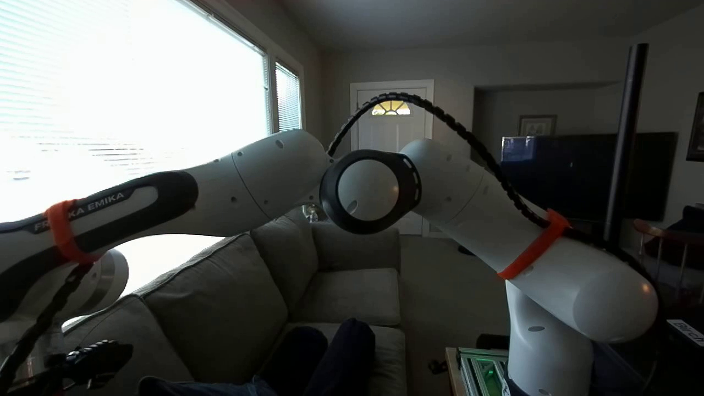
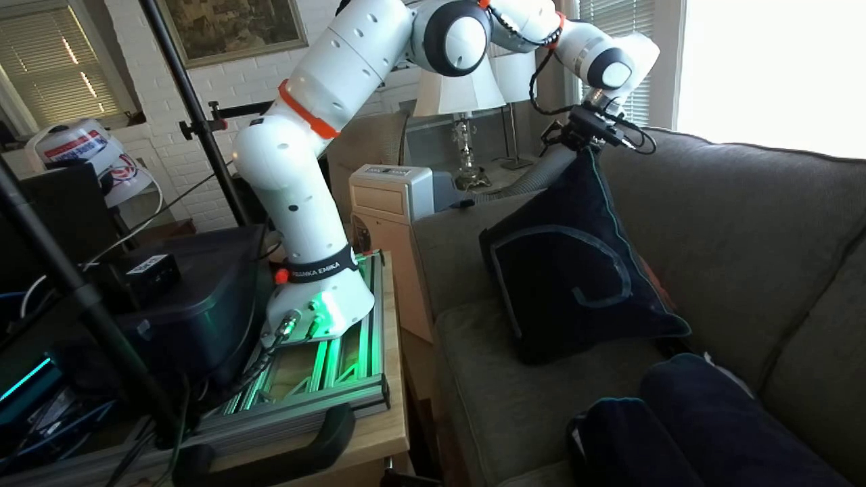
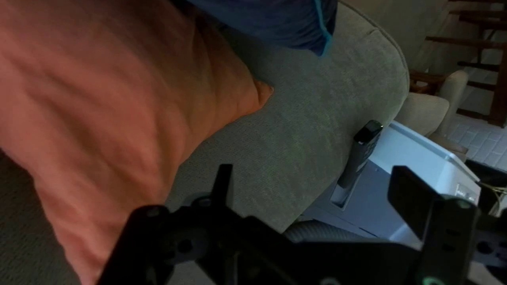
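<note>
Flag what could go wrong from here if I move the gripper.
The gripper stands open near the orange pillow, so its fingers might snag the fabric. In an exterior view, the slack cable could catch during a turn. Reaching toward the white appliance might knock the dark handset there.

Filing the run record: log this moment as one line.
gripper: open, nothing held | nearby: navy cushion, orange cushion | cushion contact: cannot tell | setting: grey sofa
</note>
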Available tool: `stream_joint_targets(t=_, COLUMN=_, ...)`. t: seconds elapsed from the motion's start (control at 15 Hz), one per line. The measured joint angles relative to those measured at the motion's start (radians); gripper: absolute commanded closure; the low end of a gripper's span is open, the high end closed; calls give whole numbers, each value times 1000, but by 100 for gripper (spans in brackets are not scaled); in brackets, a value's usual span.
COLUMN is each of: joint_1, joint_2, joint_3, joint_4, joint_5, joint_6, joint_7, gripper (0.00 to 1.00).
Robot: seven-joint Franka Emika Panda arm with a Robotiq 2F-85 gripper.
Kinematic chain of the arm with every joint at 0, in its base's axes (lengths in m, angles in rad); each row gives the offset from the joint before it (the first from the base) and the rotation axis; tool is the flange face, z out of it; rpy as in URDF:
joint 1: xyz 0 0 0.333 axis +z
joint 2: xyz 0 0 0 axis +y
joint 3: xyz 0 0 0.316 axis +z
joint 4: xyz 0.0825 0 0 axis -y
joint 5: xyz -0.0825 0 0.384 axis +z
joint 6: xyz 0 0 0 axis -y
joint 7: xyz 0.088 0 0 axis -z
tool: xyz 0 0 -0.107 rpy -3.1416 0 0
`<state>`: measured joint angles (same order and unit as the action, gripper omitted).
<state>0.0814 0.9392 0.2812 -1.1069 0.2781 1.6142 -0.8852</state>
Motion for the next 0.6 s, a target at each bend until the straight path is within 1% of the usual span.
stream_joint_targets(t=0.6, joint_1=2, joint_2=-17, joint_3=-4, joint_4=23, joint_5=-1, joint_6=179, joint_7=57, gripper=0)
